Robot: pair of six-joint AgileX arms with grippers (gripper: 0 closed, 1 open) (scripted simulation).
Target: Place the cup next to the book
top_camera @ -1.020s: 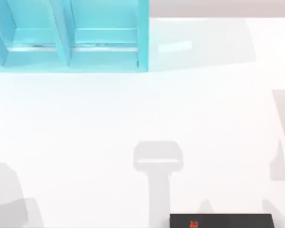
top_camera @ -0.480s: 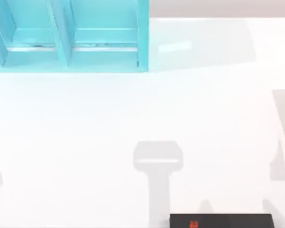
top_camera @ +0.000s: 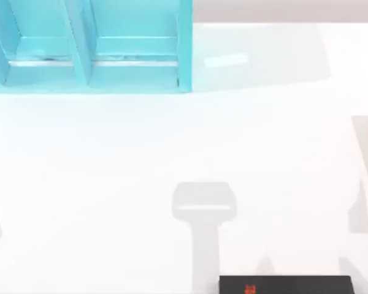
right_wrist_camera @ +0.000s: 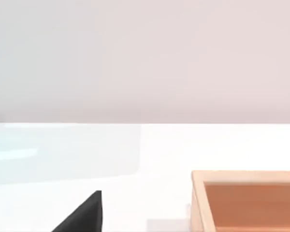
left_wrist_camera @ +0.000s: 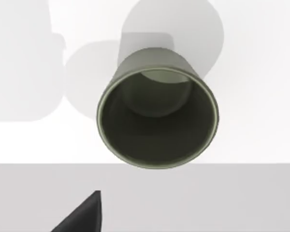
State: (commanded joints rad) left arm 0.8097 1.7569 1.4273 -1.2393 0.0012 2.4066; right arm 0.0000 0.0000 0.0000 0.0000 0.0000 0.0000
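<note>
At table's near edge, right of centre: the book (top_camera: 286, 285), partly cut off.
Far left: turquoise shelf unit (top_camera: 89, 46).
Between them: you have bare table (top_camera: 172, 141).
Left wrist view: cup (left_wrist_camera: 157, 113) upright.
Right wrist view: wooden tray (right_wrist_camera: 246, 200).
Pincers: you cannot tell their state.

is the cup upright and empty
Upright and empty: the left wrist view looks into the cup's open mouth and shows a bare bottom. It stands on the table.

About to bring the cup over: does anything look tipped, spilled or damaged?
Nothing stands out. The cup looks whole and empty in the left wrist view; the book lies flat at the table's near edge.
</note>
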